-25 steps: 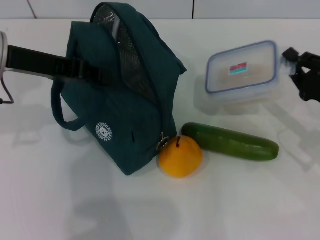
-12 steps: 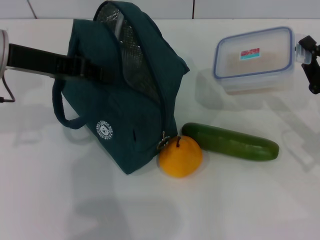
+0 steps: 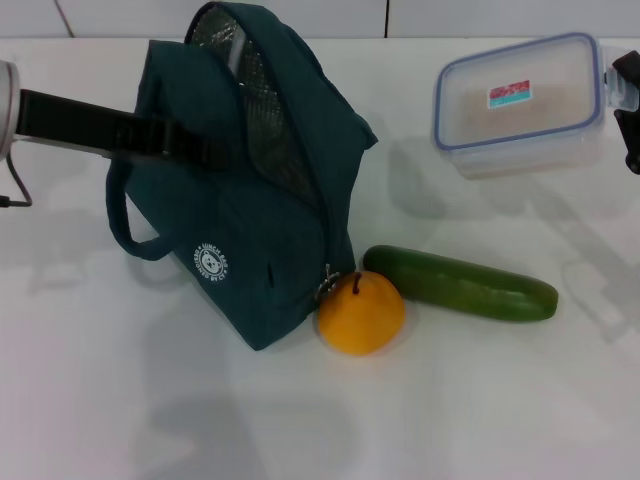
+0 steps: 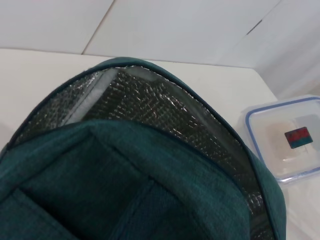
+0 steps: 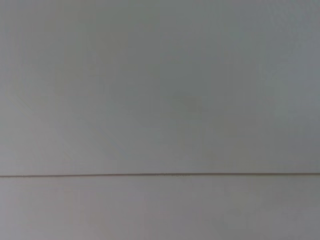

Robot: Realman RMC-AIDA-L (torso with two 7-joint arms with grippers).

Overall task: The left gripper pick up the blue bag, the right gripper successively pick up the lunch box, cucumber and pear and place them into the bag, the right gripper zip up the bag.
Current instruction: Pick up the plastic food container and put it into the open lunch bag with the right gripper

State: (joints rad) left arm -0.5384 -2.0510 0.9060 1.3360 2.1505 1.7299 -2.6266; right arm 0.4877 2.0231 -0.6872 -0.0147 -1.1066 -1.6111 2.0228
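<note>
The blue bag (image 3: 250, 230) stands tilted on the white table, mouth open, silver lining showing. My left gripper (image 3: 192, 148) reaches in from the left and is shut on the bag beside its opening. The left wrist view looks down into the bag (image 4: 125, 175) and its foil-lined opening. At the far right, the lunch box (image 3: 520, 100) hangs above the table with its shadow below it, and my right gripper (image 3: 628, 95) is shut on its right end. It also shows beyond the bag as the lunch box (image 4: 290, 140). The cucumber (image 3: 460, 283) lies beside the pear (image 3: 361, 312), which touches the bag's front corner.
The white table (image 3: 150, 400) extends around the bag, with a wall seam along the back. The right wrist view holds only a plain pale surface with one thin line across it. A loose handle loop hangs at the bag's left side.
The lunch box has risen off the table and shifted toward the far right with my right gripper. The bag, left arm, pear and cucumber have stayed put.
</note>
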